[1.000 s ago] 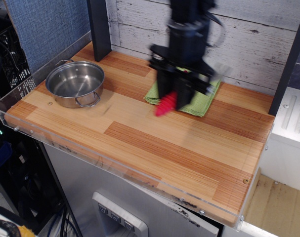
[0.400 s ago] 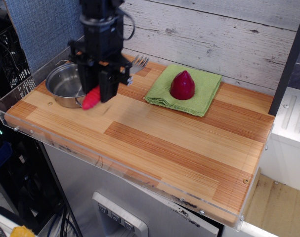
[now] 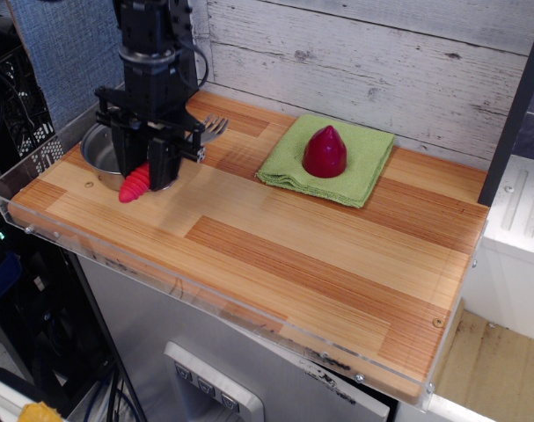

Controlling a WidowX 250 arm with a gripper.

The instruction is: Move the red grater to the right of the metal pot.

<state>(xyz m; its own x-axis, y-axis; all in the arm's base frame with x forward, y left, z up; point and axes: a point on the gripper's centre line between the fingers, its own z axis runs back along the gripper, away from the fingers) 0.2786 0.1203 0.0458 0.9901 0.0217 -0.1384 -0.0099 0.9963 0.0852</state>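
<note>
The red grater (image 3: 136, 184) has a ribbed bright-red handle and a silver pronged head (image 3: 215, 127). My gripper (image 3: 152, 156) is shut on its middle and holds it tilted above the board, handle down-left, prongs up-right. The metal pot (image 3: 98, 150) stands at the board's back left, mostly hidden behind the gripper; only part of its rim shows. The grater hangs over the pot's right front side.
A green cloth (image 3: 330, 163) lies at the back middle with a dark red glossy cone (image 3: 325, 150) on it. A dark post stands at the back left, another at the right edge. A clear plastic lip runs along the wooden board (image 3: 293, 255).
My gripper has carried the grater from above the green cloth leftwards across the board to the pot, uncovering the dark red cone, and has sunk a little lower.
</note>
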